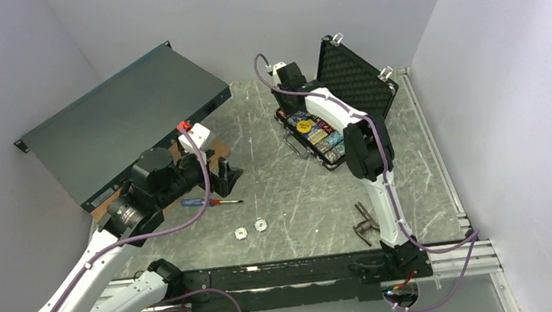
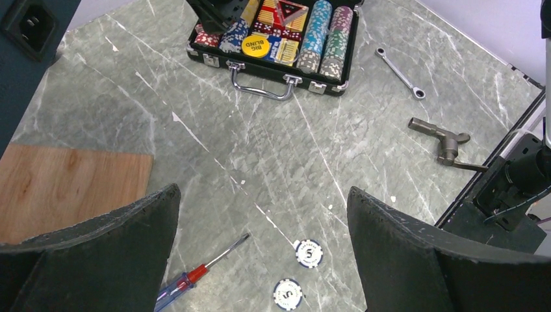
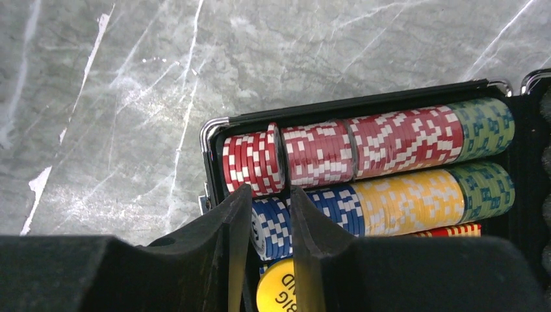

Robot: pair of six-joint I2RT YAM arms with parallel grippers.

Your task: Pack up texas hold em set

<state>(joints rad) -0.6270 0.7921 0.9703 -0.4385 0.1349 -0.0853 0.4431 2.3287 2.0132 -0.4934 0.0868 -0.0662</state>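
The black briefcase [image 1: 333, 167] lies open at the back right, its foam lid [image 1: 357, 79] raised. It also shows in the left wrist view [image 2: 260, 65] and the right wrist view [image 3: 338, 107]. Rows of coloured chips [image 3: 364, 146] fill it, with a yellow disc [image 2: 255, 45] beside them. My right gripper [image 1: 287, 103] hangs over the case's left end. In its own view the gripper [image 3: 270, 192] is part open at the blue chips [image 3: 273, 224]. Two white-grey chips [image 1: 251, 229] lie on the table. My left gripper [image 2: 263, 192] is open above them [image 2: 308, 253].
A red-blue handled screwdriver [image 1: 205, 201] lies left of the loose chips. A grey metal fitting [image 1: 363, 220] lies near the right arm's base. A silver wrench [image 2: 399, 71] lies right of the case. A large dark panel [image 1: 124, 121] and a wooden board [image 2: 65, 188] are at the left.
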